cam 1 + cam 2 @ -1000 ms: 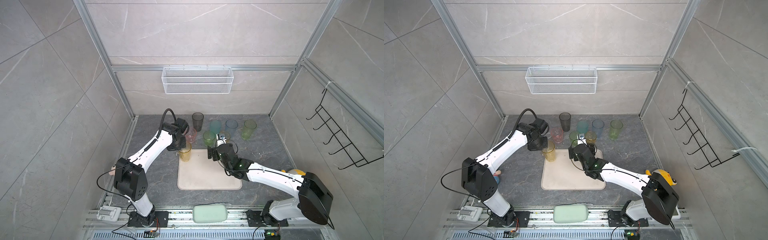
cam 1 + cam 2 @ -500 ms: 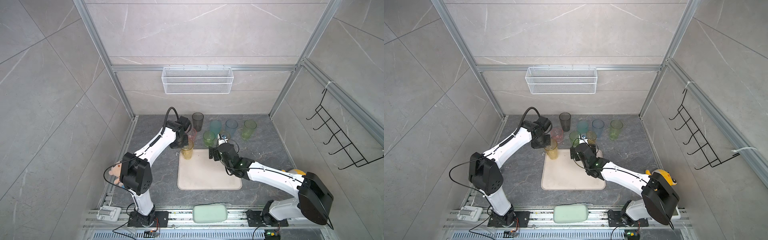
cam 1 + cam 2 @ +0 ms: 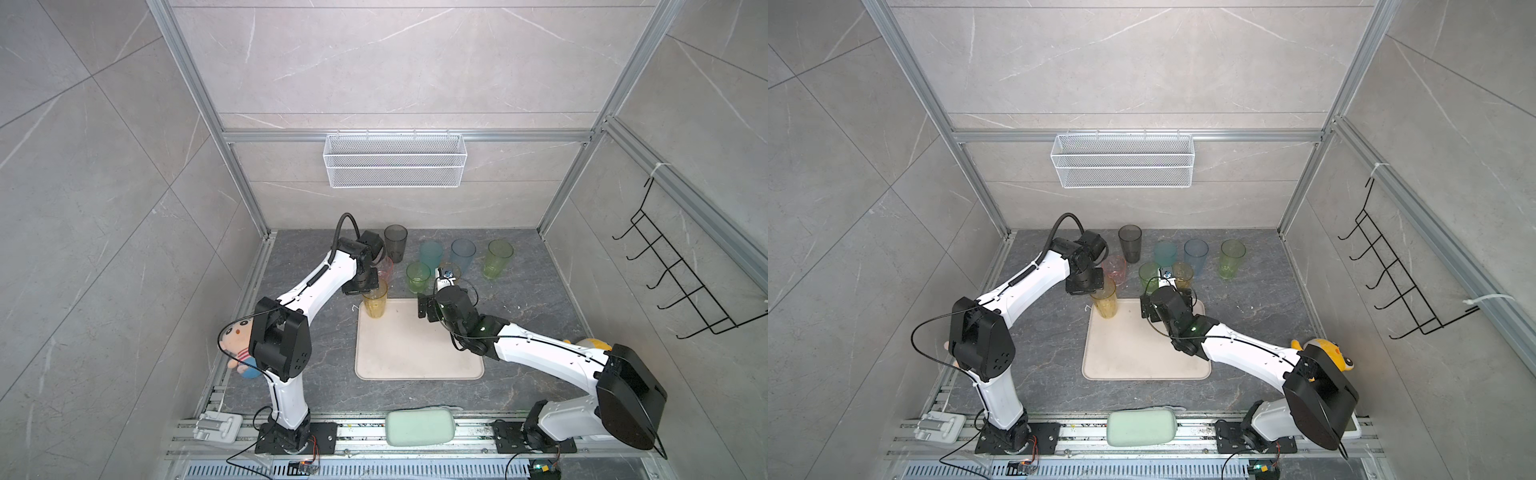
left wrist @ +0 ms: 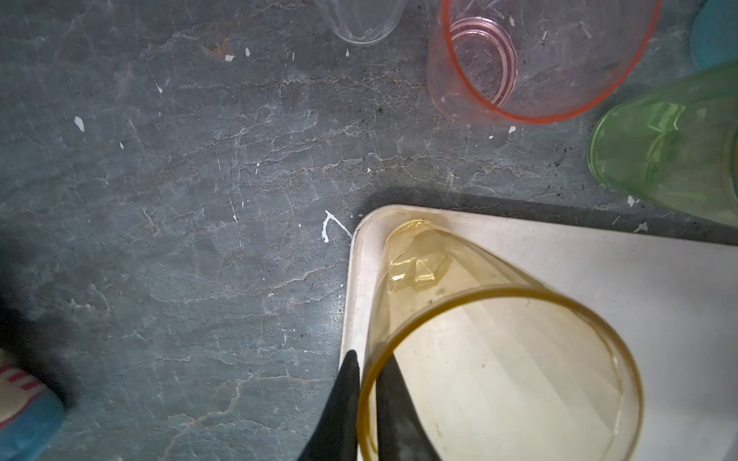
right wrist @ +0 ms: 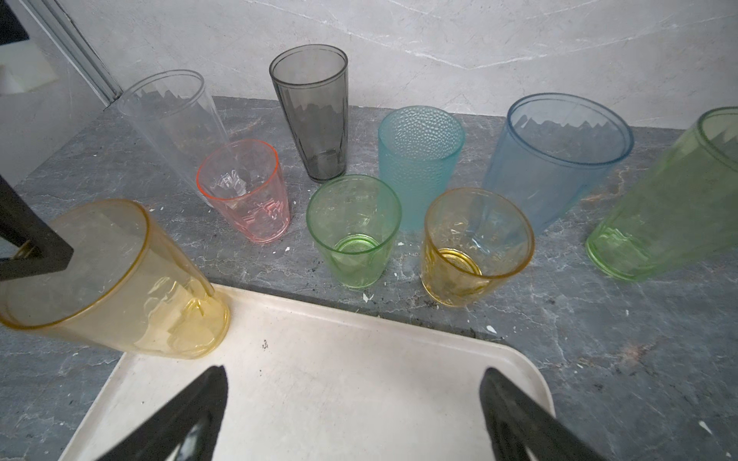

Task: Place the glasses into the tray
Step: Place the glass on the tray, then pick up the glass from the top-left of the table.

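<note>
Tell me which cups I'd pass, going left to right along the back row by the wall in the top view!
smoky grey tumbler → teal tumbler → pale blue tumbler → tall green tumbler

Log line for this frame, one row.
left tool astride tall amber tumbler rim, grip unclear | tumbler in tray far-left corner | right tool open, empty, over tray | eight glasses off tray

No readable text, no brand marks, no numbers (glasses (image 5: 311,115) and tray (image 5: 359,379) both plain), no signs
</note>
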Robot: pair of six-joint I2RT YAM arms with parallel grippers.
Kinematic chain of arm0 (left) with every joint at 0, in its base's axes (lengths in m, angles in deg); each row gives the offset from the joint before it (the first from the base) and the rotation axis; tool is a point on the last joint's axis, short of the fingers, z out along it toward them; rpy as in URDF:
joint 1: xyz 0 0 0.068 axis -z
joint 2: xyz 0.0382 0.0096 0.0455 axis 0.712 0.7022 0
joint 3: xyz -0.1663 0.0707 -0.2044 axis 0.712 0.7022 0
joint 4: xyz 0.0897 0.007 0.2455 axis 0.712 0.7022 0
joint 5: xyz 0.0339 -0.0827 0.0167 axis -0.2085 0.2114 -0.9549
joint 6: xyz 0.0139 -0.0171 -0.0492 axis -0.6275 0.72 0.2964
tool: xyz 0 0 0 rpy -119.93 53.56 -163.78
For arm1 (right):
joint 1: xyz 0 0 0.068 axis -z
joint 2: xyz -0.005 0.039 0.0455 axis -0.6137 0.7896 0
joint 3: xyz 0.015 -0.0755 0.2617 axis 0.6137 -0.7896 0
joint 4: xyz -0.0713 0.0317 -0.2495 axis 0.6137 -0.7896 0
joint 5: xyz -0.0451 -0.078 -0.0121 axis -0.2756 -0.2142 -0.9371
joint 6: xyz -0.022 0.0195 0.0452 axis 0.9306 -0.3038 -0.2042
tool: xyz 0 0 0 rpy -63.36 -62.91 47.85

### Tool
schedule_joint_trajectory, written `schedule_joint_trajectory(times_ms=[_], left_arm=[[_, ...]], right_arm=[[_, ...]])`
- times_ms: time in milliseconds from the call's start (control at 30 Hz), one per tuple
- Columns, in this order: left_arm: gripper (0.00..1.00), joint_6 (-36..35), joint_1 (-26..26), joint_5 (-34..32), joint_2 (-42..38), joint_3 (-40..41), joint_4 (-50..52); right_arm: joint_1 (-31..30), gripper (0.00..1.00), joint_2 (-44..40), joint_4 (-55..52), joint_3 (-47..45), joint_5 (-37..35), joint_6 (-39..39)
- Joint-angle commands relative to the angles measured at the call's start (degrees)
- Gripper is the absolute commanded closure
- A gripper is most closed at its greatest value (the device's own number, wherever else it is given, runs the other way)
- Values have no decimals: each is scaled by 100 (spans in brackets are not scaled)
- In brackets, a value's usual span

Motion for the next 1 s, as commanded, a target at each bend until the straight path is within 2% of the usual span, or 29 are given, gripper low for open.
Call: schedule_joint_trajectory(times_ms=[0,333,600,967], left_arm=[[79,103,34,-108,28,-205,167],[68,161,166,35,-298,-367,130],[62,365,192,-400,-731,-525,258],[49,197,16,-575,-1107,-602,-12]], right_arm=[[25,0,-148,-67,-25,-9,-143],[23,1,-154,-8,-52,35,-133],[23,0,-253,152,-147,256,13],[23,0,-350,226,-214,290,120]])
